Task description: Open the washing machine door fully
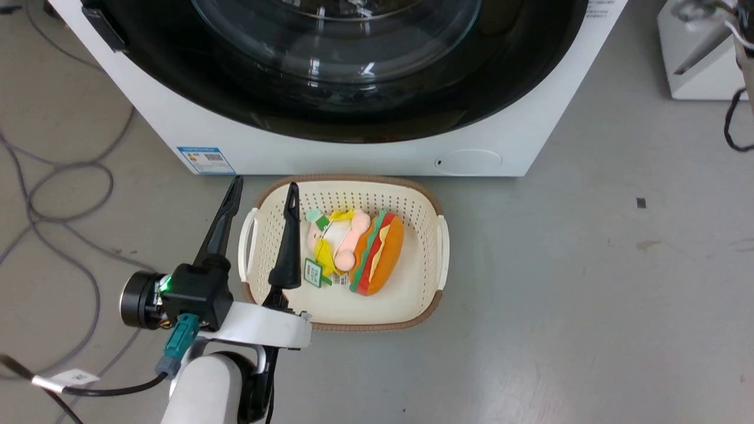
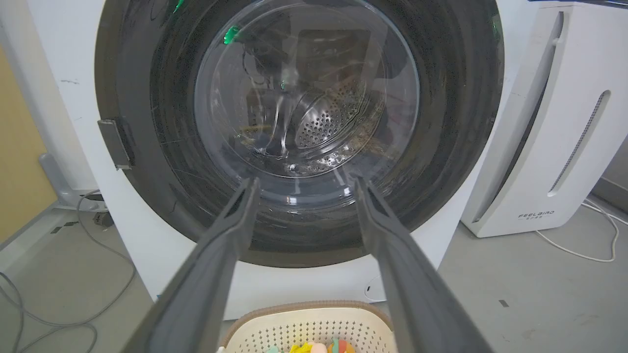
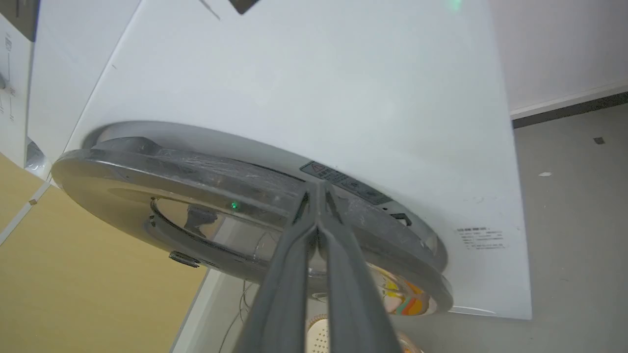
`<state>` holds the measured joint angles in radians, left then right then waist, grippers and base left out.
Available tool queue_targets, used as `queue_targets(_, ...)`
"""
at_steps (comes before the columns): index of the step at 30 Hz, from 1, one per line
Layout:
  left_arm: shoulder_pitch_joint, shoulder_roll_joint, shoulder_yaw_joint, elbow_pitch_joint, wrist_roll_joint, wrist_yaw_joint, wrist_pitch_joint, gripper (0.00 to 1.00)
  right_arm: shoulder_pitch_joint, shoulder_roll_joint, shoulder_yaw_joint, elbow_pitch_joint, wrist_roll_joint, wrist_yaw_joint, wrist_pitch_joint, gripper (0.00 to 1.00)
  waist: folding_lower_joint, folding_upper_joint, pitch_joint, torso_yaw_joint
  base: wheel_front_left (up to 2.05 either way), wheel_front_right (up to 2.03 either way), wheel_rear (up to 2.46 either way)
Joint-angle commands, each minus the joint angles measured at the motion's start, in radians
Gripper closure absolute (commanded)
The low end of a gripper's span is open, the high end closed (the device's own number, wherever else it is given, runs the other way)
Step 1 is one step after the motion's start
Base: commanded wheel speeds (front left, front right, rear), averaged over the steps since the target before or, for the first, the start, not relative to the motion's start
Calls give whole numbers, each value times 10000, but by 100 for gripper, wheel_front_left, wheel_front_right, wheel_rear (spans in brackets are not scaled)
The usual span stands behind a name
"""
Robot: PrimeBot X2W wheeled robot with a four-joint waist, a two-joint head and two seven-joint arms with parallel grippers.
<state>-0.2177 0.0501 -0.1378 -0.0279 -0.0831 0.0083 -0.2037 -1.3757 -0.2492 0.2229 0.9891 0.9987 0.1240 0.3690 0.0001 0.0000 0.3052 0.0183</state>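
The washing machine door is a big glossy black ring around a clear glass bowl on the white machine. In the left wrist view the door faces me, with the steel drum visible through the glass. My left gripper hangs open over the basket's left rim, fingers pointing at the machine, a little below and in front of the door. In the right wrist view my right gripper is shut, its tips at the seam between the door's rim and the white front, by a warning label.
A cream perforated basket sits on the floor right before the machine, holding a plush hot dog and a pink doll. Grey cables loop on the floor at left. A white FEELBAIR appliance stands to the machine's right.
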Motion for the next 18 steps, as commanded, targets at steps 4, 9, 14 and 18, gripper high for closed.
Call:
queue_targets(4,-413,6,-147,-62,-107,-49,-168,0,-1148,203,445,735,398,56,301,100,-1,0,431,134,0,0,0)
queue_targets(9,-636,5,-245,-90,-141,-44,-269,0,-1908,214,828,1330,593,59,640,100,-1,0,723,254,0,0,0)
queue_targets(14,-765,3,-350,-85,-213,0,-371,0,-2567,250,1104,1892,928,62,1131,100,-1,0,924,307,0,0,0)
queue_targets(18,-857,2,-448,-62,-283,30,-452,0,-3008,269,1287,2326,1288,64,1812,100,-1,0,1018,326,0,0,0)
